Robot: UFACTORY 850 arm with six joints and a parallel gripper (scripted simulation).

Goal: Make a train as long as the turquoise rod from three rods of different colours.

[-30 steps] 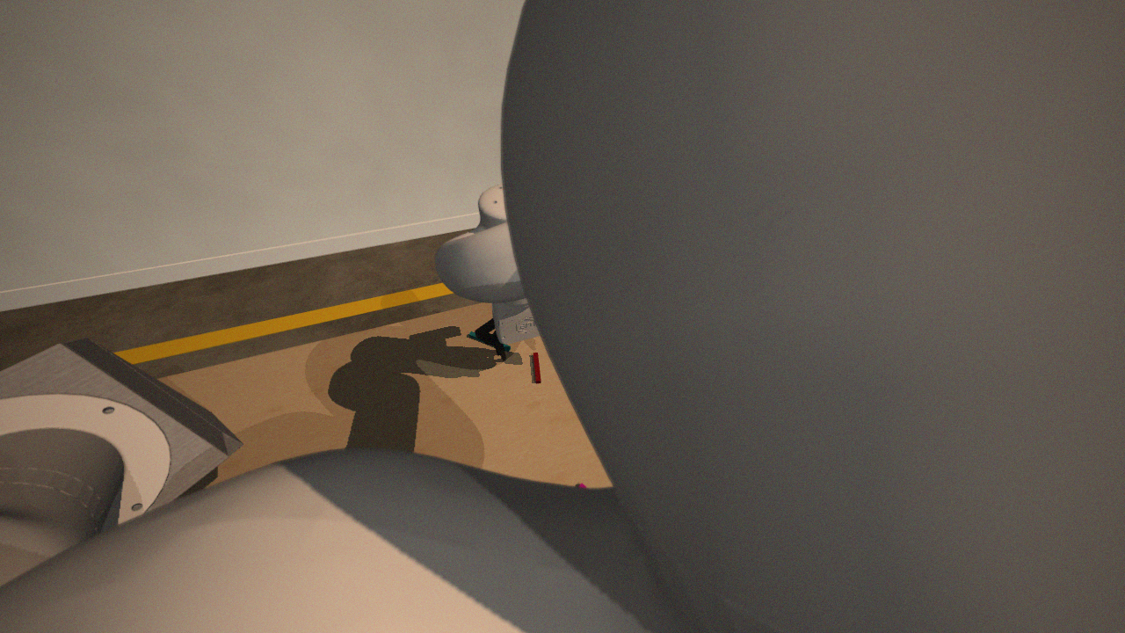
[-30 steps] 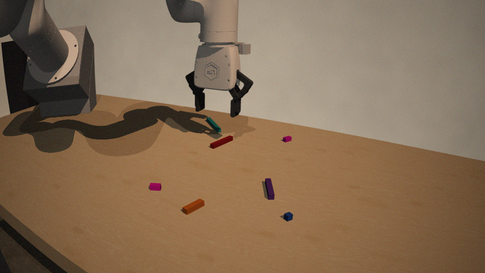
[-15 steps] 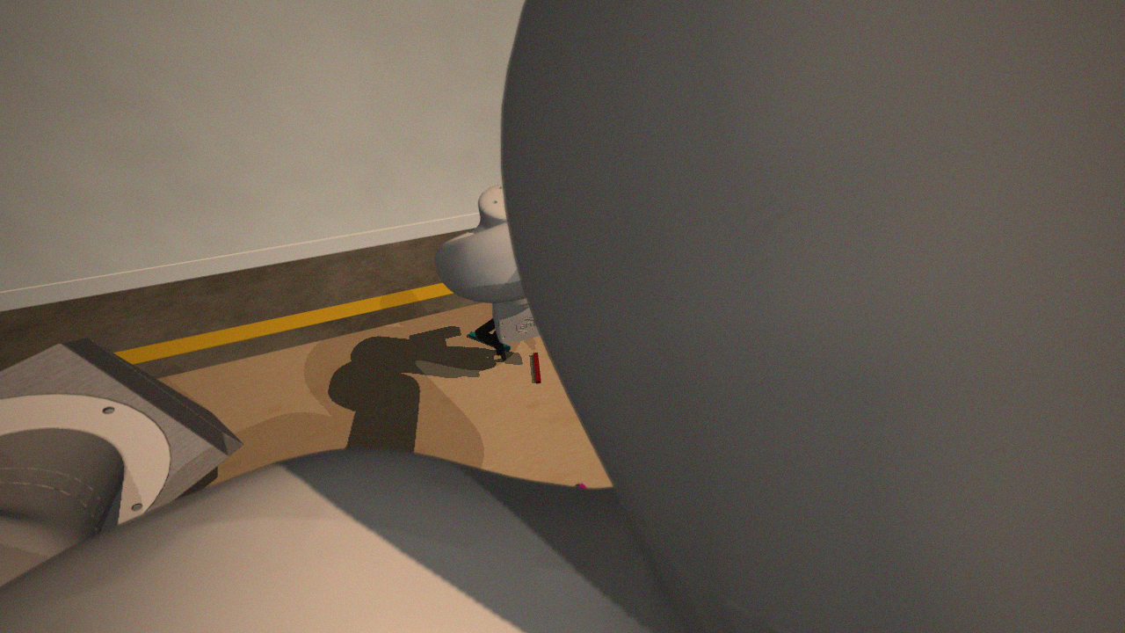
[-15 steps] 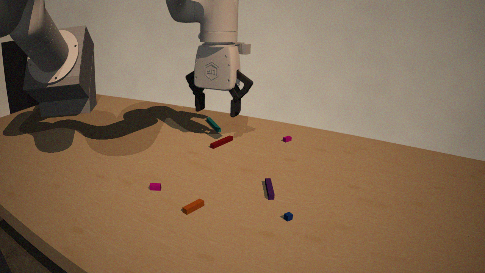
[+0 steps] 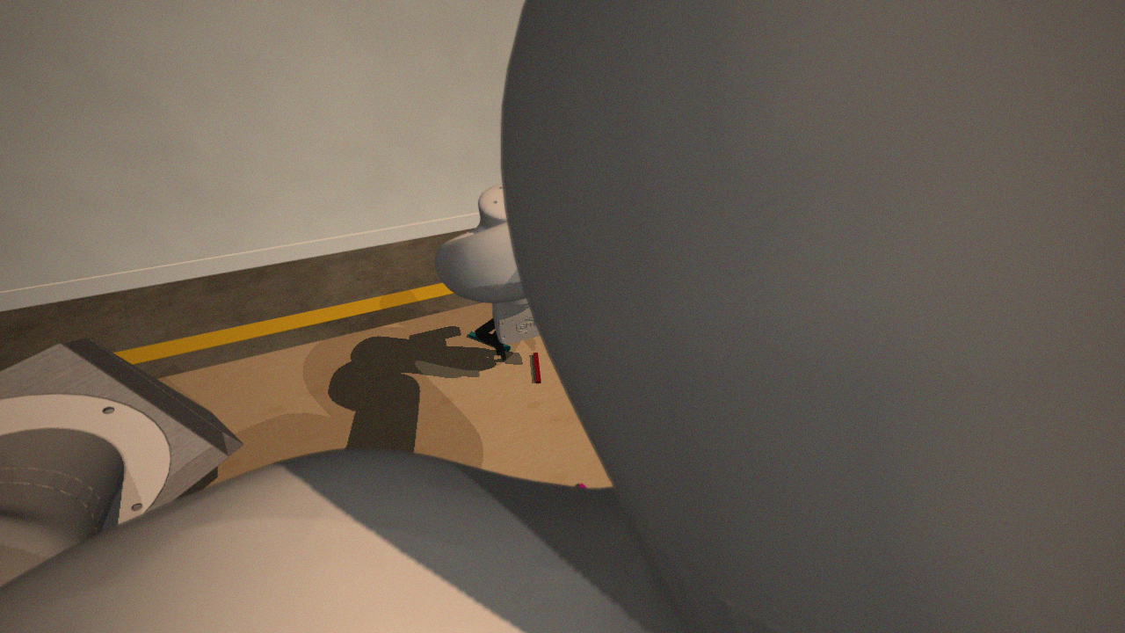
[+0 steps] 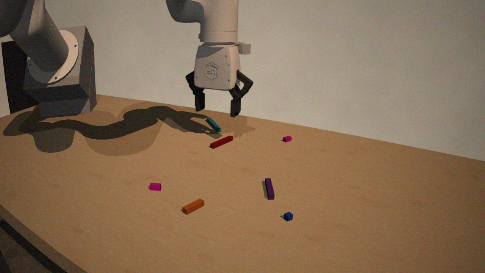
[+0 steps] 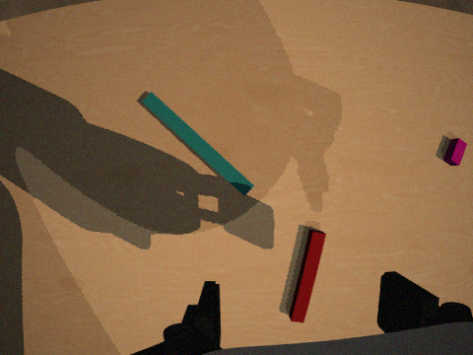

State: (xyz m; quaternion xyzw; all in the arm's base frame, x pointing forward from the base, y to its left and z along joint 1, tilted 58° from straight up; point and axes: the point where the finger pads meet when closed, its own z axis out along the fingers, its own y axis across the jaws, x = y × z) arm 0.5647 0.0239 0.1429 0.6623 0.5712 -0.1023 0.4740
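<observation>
Dim warm light — hard-edged shadows

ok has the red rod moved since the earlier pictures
No, the red rod lies in the same place beside the turquoise rod in the exterior view.
</observation>
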